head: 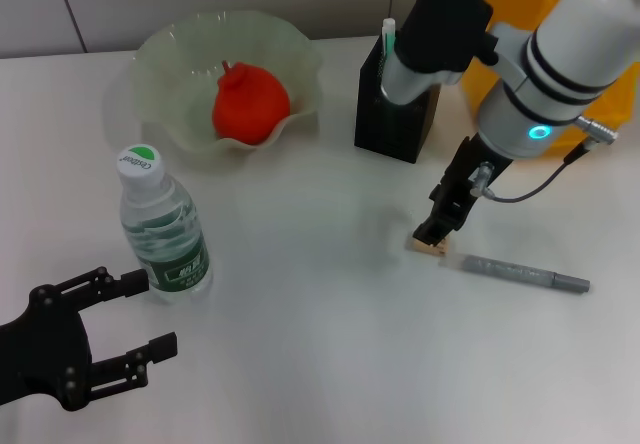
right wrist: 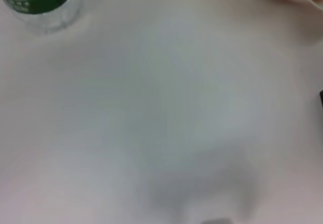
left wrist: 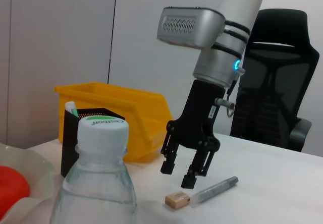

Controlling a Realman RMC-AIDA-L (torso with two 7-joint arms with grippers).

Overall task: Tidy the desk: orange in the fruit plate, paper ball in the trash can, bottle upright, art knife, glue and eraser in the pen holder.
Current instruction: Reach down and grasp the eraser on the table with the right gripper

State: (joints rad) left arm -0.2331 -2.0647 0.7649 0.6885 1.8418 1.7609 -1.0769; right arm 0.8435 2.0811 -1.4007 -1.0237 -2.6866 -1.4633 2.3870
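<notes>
My right gripper (head: 437,232) is open and hangs just above a small tan eraser (head: 426,247) on the white table. The left wrist view shows its fingers apart over the eraser (left wrist: 177,200). A grey art knife (head: 520,274) lies beside the eraser, to its right. The black pen holder (head: 397,109) stands behind, with a white and green stick (head: 388,34) in it. The orange (head: 250,104) sits in the glass fruit plate (head: 165,59). The water bottle (head: 165,229) stands upright. My left gripper (head: 152,314) is open and empty, just in front of the bottle. No paper ball or trash can is in view.
A yellow bin (head: 520,4) stands at the back right behind the pen holder. A black office chair (left wrist: 272,82) shows beyond the table in the left wrist view. The right arm's elbow leans over the pen holder.
</notes>
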